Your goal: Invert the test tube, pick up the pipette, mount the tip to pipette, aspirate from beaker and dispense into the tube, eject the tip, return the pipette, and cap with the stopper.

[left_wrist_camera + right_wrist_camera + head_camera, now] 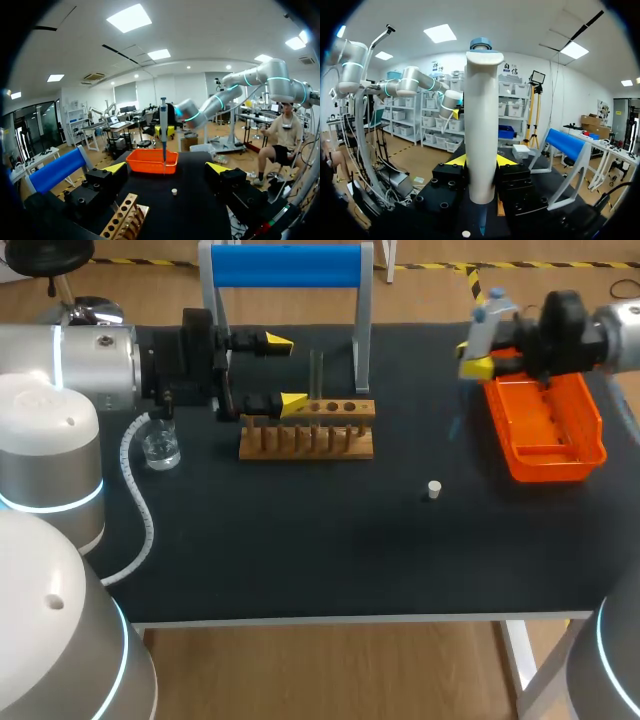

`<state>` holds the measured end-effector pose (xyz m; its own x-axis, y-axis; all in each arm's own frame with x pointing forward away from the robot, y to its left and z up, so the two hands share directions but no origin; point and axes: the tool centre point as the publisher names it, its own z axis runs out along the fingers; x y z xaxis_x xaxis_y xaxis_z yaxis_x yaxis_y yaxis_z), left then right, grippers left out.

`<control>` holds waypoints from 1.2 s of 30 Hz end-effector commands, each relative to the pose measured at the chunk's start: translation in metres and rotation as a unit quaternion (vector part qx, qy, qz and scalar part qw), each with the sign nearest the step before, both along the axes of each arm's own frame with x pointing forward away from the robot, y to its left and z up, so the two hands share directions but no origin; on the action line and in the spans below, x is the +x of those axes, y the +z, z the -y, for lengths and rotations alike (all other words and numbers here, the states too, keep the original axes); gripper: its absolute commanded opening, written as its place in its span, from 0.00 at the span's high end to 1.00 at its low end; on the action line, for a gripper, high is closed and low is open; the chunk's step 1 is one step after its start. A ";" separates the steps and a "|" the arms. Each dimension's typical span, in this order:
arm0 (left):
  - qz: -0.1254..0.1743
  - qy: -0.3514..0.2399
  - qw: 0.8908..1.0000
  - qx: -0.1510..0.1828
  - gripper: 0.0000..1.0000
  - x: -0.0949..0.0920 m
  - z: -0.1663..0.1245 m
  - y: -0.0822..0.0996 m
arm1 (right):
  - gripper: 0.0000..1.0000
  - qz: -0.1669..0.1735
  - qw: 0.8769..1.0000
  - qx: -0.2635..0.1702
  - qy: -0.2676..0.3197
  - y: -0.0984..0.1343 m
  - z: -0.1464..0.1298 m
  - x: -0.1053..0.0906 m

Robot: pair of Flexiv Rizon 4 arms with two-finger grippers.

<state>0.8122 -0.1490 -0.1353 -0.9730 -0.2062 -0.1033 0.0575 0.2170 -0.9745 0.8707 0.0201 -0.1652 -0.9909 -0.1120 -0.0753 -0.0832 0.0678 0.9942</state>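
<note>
Black tabletop: stopper set mid-surface, well apart from rack and right-edge tray. Pipette clamped by right gripper; left gripper held with fingers apart.

Black table, wooden rack toward the back, blue-barred frame behind it, orange tray at right

Bright, even overhead light; faint shadows
</note>
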 end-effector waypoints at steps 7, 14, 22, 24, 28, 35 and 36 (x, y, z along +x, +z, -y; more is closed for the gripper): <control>0.001 0.001 1.000 0.000 0.00 0.000 0.001 -0.001 | 1.00 0.003 1.000 -0.010 -0.014 0.017 0.075 0.010; 0.001 0.001 1.000 0.000 0.00 0.000 0.001 -0.001 | 1.00 0.009 1.000 -0.017 -0.024 0.024 0.100 0.018; 0.001 0.001 1.000 0.000 0.00 0.000 0.001 -0.001 | 1.00 0.012 1.000 -0.012 -0.022 0.024 0.125 0.032; 0.001 0.001 1.000 0.000 0.00 0.000 0.001 -0.001 | 1.00 0.013 1.000 -0.009 -0.023 0.022 0.129 0.036; 0.001 0.001 1.000 0.000 0.00 0.000 0.001 -0.001 | 1.00 0.011 1.000 -0.009 -0.023 0.018 0.138 0.046; 0.001 0.001 1.000 0.000 0.00 0.000 0.001 -0.001 | 1.00 -0.003 1.000 -0.001 -0.018 0.007 0.151 0.058; 0.001 0.001 1.000 0.000 0.00 0.000 0.001 -0.001 | 1.00 -0.004 1.000 -0.002 -0.018 0.005 0.153 0.060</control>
<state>0.8122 -0.1489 -0.1354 -0.9730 -0.2063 -0.1033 0.0574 0.2171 -0.9745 0.9219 -0.1245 -0.1540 -0.9968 -0.0322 -0.0729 -0.0754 0.0861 0.9934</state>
